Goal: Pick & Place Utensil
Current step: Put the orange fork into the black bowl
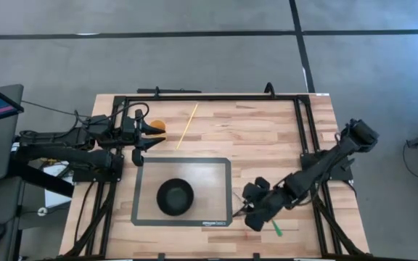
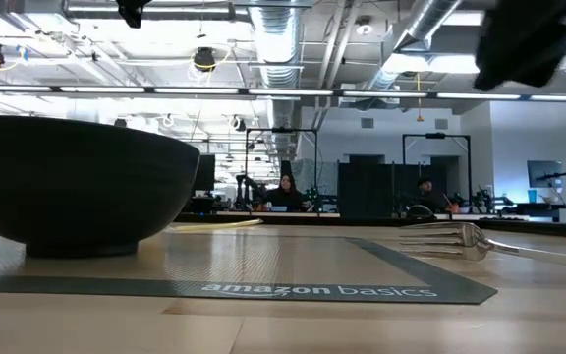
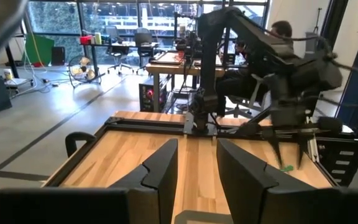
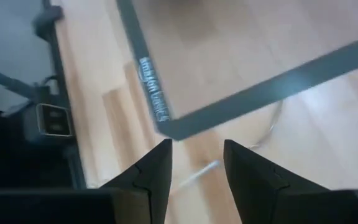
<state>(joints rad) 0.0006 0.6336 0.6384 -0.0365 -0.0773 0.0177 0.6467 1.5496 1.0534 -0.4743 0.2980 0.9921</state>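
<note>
Taking the dark grey rectangular mat with the printed white logo [image 1: 220,168] as the landmark: off its far-left corner the left gripper [image 1: 142,138] waits above the light wooden table [image 1: 267,130]. In its own wrist view its two dark fingers [image 3: 160,171] stand a moderate gap apart, with nothing between them.

Beyond the mat's far edge lie a small orange round object [image 1: 157,125] and, to its right, a thin yellow stick [image 1: 188,125] set at a slant.

On the mat, left of its middle, sits the black round bowl [image 1: 175,196], which fills the left of the low view [image 2: 77,182].

At the mat's near-right corner rests the silver metal fork [image 2: 460,238], its tines just off the mat's border and its handle running off over the bare wood; in the right wrist view a pale metallic streak [image 4: 197,174] shows beside that corner, too blurred to make out further.

The right gripper [image 1: 252,210] hovers just off the same corner, directly above the fork, with its fingers [image 4: 151,171] parted and nothing gripped; the utensil lies on the table below the gap, not touching them.

Right of that gripper, a small green object [image 1: 276,228] lies on the wood near the table's front edge.
</note>
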